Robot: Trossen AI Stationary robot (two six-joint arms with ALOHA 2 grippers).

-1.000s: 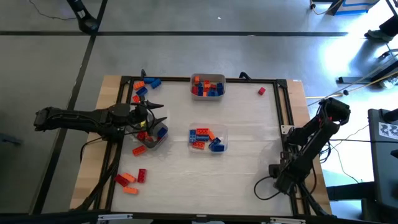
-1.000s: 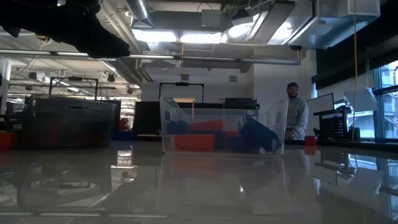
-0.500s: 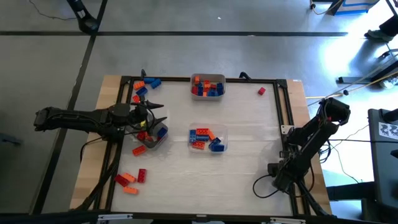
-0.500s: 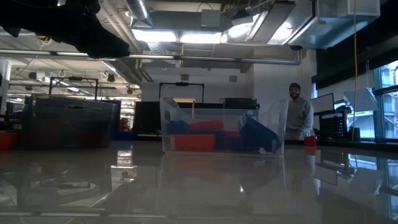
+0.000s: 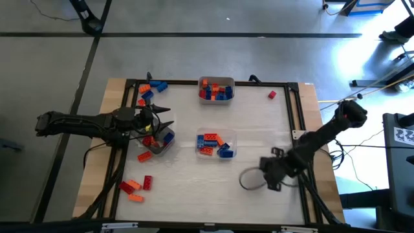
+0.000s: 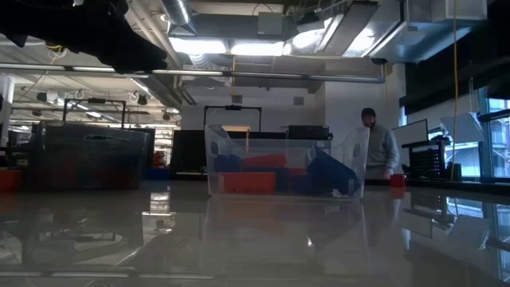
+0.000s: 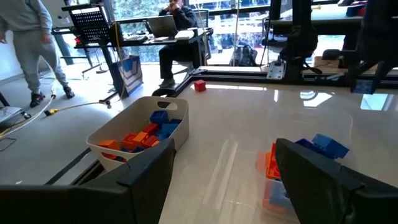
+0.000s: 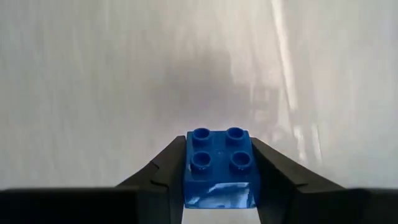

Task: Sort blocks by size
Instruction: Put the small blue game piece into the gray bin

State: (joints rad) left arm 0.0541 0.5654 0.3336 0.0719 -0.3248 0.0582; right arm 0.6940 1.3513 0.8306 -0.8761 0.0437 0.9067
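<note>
1. The right gripper (image 5: 270, 171) is over the table's (image 5: 259, 129) front right area, its fingers clamped on a blue four-stud block (image 8: 219, 168).
2. The left gripper (image 5: 163, 118) hangs with fingers spread wide and empty above the left tray (image 5: 169, 138) of blocks.

Between the right gripper (image 8: 217, 163) jaws, the small blue block (image 8: 218, 167) shows its four studs, and its lower edge is in view, but the bases of both fingers are cut off by the right wrist picture's edge. From above, that block is hidden under the right gripper, so nothing between its jaws can be made out there. Ahead of the left gripper (image 7: 224, 165) jaws, the nearer tray (image 7: 273, 198) is partly hidden behind one finger, and its blocks are too few in sight to size.
</note>
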